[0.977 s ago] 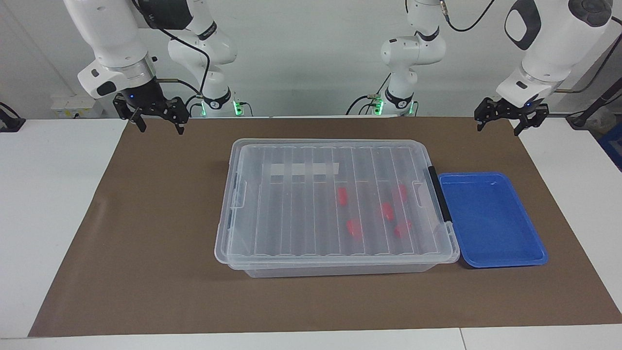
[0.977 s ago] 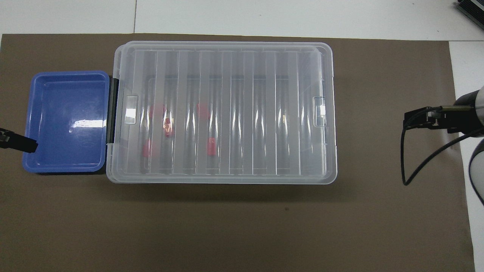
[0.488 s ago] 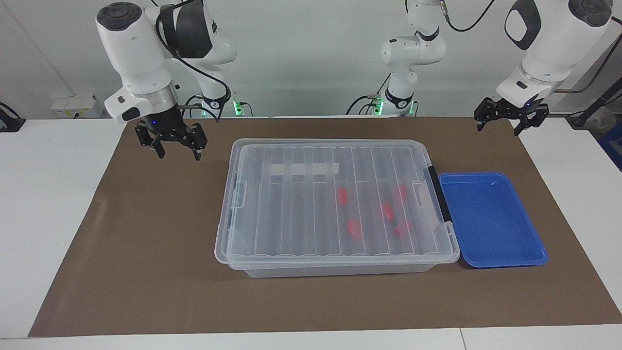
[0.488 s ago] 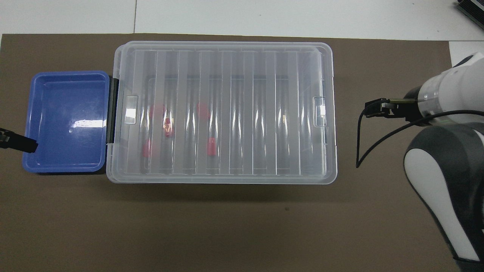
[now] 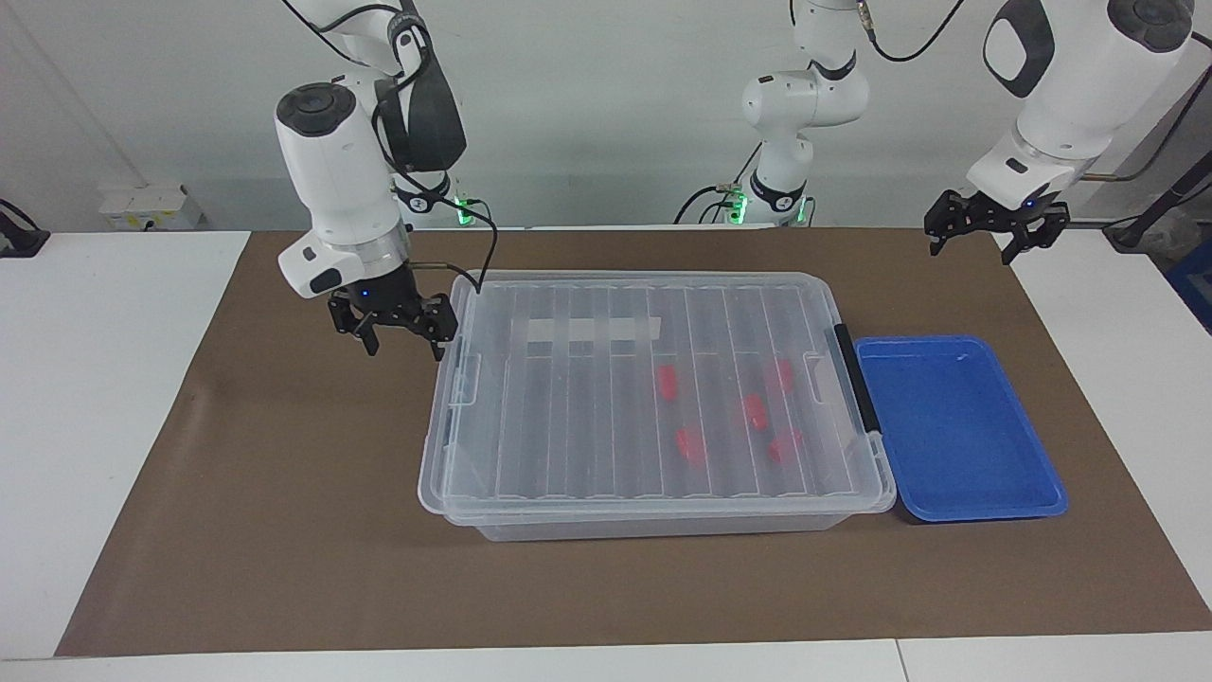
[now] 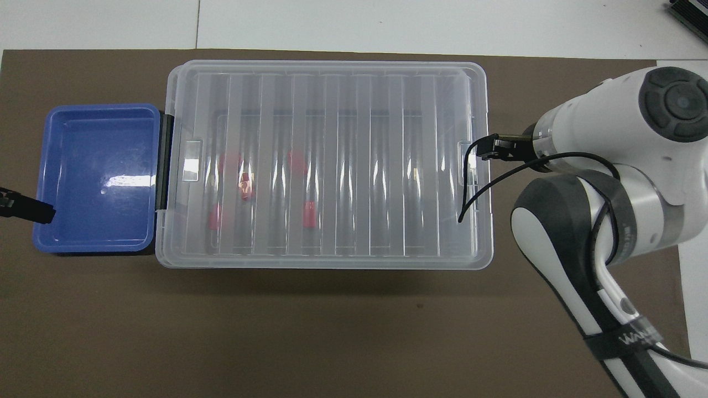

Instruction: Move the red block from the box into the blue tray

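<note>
The red block (image 5: 668,381) you are after is one of five small bright red pieces lying inside the box (image 5: 653,398), under its closed ribbed lid, toward the left arm's end. Since a second ago your right gripper (image 5: 401,333) has swung in and down to the box's end rim, jaws released. The left gripper (image 5: 992,230) waits as before, jaws released and empty. The blue tray (image 5: 956,431) sits just beside the box's black handle, with bare tabletop (image 5: 284,493) around both.
</note>
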